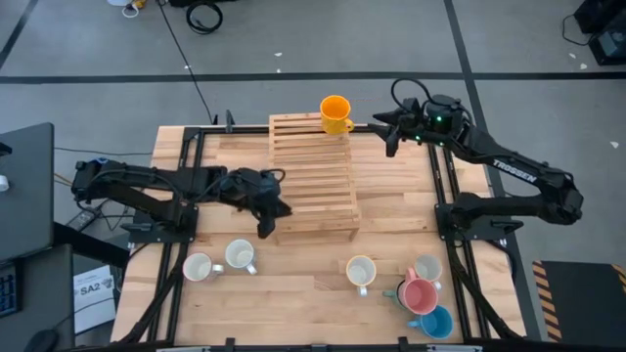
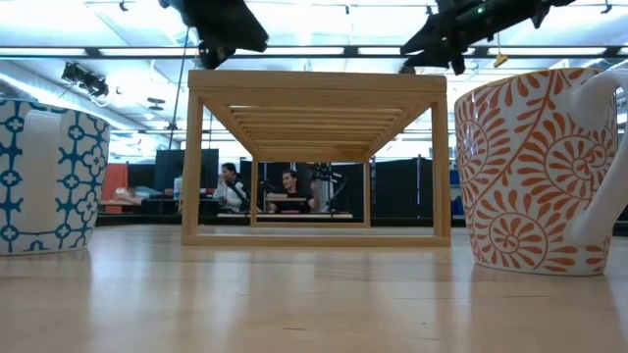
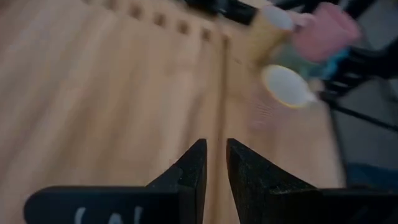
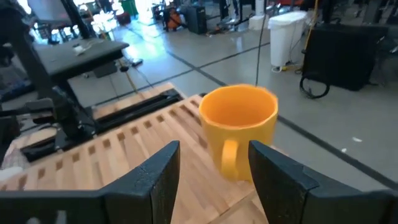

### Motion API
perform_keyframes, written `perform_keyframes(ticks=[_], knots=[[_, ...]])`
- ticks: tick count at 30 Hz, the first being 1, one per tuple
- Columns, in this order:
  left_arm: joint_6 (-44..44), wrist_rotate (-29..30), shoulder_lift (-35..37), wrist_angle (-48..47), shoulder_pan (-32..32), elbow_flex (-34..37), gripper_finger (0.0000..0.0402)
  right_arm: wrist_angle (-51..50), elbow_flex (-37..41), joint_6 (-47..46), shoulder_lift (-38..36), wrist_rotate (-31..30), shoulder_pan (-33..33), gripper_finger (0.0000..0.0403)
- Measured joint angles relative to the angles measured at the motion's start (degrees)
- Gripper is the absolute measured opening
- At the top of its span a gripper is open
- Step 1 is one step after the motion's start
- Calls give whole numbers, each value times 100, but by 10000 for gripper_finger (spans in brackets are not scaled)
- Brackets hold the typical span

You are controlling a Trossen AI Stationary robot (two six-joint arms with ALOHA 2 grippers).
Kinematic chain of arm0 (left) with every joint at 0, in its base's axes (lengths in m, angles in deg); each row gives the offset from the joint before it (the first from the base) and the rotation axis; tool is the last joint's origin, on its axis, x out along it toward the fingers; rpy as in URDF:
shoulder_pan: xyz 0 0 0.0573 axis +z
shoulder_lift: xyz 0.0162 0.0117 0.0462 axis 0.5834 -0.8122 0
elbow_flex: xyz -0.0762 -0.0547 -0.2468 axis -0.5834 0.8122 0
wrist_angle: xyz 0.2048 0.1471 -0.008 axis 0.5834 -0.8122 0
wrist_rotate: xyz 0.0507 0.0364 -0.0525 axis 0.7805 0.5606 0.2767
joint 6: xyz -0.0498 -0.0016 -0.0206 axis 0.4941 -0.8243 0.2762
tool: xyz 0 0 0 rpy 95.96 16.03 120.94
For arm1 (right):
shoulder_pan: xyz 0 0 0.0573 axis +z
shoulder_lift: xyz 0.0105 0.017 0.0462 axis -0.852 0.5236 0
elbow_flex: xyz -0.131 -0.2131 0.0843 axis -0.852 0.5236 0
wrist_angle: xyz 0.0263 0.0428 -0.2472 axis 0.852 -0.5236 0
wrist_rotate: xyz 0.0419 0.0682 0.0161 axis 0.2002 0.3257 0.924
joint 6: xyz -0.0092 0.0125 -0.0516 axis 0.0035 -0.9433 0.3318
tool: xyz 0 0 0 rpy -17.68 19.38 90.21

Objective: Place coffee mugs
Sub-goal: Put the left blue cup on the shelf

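Surface (image 1: 391, 196): pale wood planks, black rails down both sides. It carries the slatted wooden rack (image 1: 311, 176), a stepped crate-like stand in the middle, which lies between my two sets of fingers.

Right arm reaches over the far edge of the surface. My right fingers (image 4: 214, 165) are partly open and hold nothing. Straight ahead of them, just beyond the tips, the orange mug (image 4: 239, 127) stands upright on the far corner of the rack, handle turned toward the gap between the fingers. Not touching it.

Left arm lies across the surface beside the rack. My left fingers (image 3: 214, 168) are nearly pressed together, a thin gap between them, nothing pinched. They hang over the near corner of the rack, tips pointing down at the slats.

Other mugs, all on the surface on the near side of the rack:
- two white mugs (image 1: 220, 261) side by side, just below my left fingers, well apart from my right fingers;
- one cream mug (image 1: 361, 271) alone, between both groups;
- cluster far from my left fingers: a white mug (image 1: 427, 268), the pink mug (image 1: 419, 294), the blue mug (image 1: 435, 322), close together, with a dark green one (image 1: 402, 292) mostly hidden beside the pink.
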Motion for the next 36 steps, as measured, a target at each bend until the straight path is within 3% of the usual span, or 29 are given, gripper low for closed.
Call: perform_keyframes(ticks=[3,7,15,20,25,31,36], knots=[[389,-432,0,3,-130,0,66,-198,0,4,-40,195,2,197],[1138,-499,0,-5,-428,0,75,-423,0,7,-33,481,2,197],[3297,-594,0,-499,-1356,0,146,-748,2,-5,-26,1047,11,197],[3795,-1073,-3,-1067,-1936,0,166,-764,0,-7,-26,1301,11,197],[4579,-786,-42,-1428,-2399,0,161,-764,2,-7,-26,1339,11,197],[6308,-685,-85,-1559,-2683,-4,156,-764,2,-7,-24,1339,11,197],[6591,-284,-85,-2233,-2699,-4,155,-761,2,2,-24,1339,13,197]])
